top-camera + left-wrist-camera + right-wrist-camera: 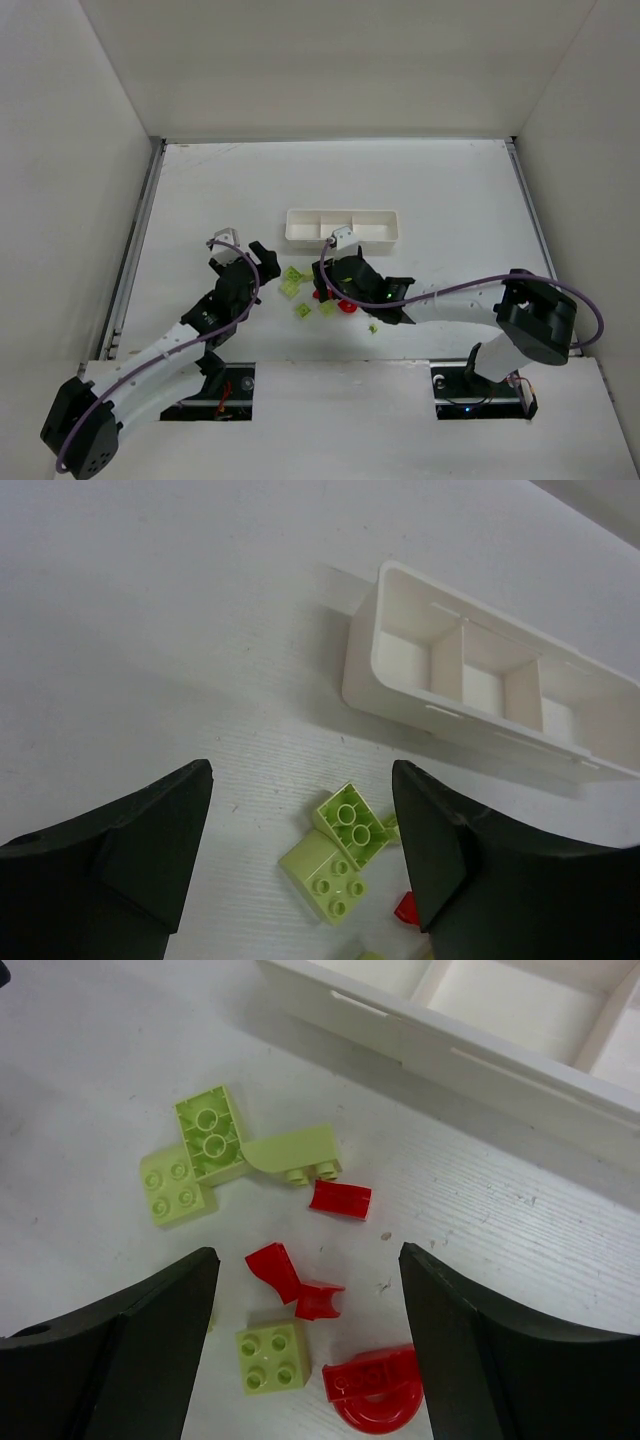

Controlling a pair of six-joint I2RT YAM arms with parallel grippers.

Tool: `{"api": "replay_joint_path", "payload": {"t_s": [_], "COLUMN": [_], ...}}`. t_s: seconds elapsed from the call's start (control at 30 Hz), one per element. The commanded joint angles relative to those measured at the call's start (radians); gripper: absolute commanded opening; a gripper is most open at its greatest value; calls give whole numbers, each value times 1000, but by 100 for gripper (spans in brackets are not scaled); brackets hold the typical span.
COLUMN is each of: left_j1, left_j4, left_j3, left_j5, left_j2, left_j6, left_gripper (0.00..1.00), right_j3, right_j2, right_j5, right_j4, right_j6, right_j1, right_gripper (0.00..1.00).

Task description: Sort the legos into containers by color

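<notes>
With left end effector [300,770] and right end effector [305,1252] both wide open and empty at 1 tight cluster of legos [208,1140], we risk them colliding or pinching green with red.

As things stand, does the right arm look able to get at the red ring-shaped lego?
Probably yes: its open fingers straddle the red ring-shaped lego, and nothing covers it. A light green brick close beside it might get caught too.
</notes>
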Motion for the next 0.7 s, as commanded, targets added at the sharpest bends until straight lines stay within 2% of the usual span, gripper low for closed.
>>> {"api": "replay_joint_path", "payload": {"t_s": [0.0,0.1,0.13,0.17,0.23,0.27,0.3,0.37,0.4,0.43,0.5,0.57,0.67], "left_j1": [6,7,12,16,18,18,16,13,9,7,7,4,-1], "left_j4": [34,50,60,57,59,62,65,56,54,60,65,62,76], "left_j3": [-7,-32,-38,-38,-38,-38,-38,-24,-23,-21,-18,-12,-17], "left_j5": [0,-7,-7,-3,2,2,2,8,10,10,11,19,25], "left_j2": [-37,-75,-81,-83,-78,-75,-68,-46,-35,-25,-3,6,8], "left_j6": [-3,-5,0,2,3,2,0,3,3,3,3,2,-3], "left_gripper": [70,69,68,67,61,59,54,44,42,42,42,45,47], "right_j3": [27,40,41,44,55,61,69,87,101,113,129,155,193], "right_j2": [-19,-2,7,17,37,46,58,89,109,127,155,184,219], "right_j5": [20,17,12,11,11,11,11,14,20,23,31,24,14], "right_j4": [42,39,40,45,43,42,42,43,37,37,42,37,37], "right_j6": [-9,-14,-15,-15,-8,-5,-1,0,0,2,12,26,28], "right_j1": [7,7,4,1,-6,-11,-14,-22,-26,-31,-37,-45,-48], "right_gripper": [79,76,72,64,38,32,30,34,42,58,74,81,83]}}
